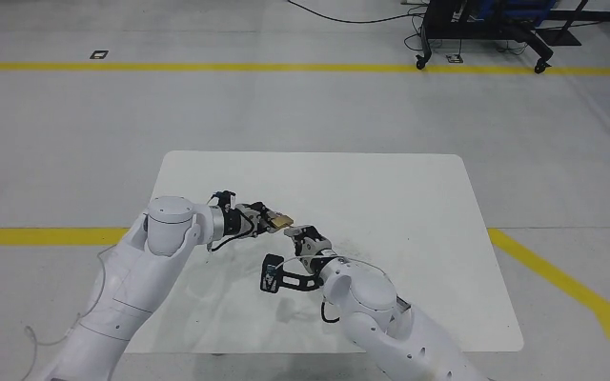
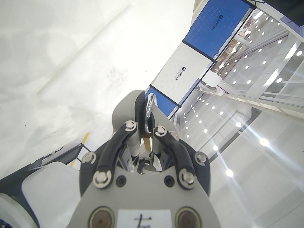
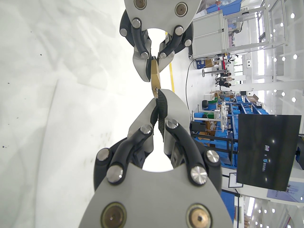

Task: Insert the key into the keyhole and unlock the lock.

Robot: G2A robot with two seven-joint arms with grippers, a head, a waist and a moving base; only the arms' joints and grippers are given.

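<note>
Right wrist view, left end effector [image 3: 153, 72] gripping lock [image 3: 155, 84], right end effector [image 3: 158, 98] touching

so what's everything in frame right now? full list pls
padlock: 1, brass, held above the table between the two claws
table: 1, white, under both arms
floor lines: several, yellow, on the grey floor around the table
cart: 1, black, on wheels, on the floor beyond the table's far right corner
cable: 1, black, on the floor beside the cart
monitor: 1, dark screen, in the room behind
left claw: 1, grey with black pads, shut on the padlock
right claw: 1, grey with black pads, shut, tips at the padlock's free end
</note>
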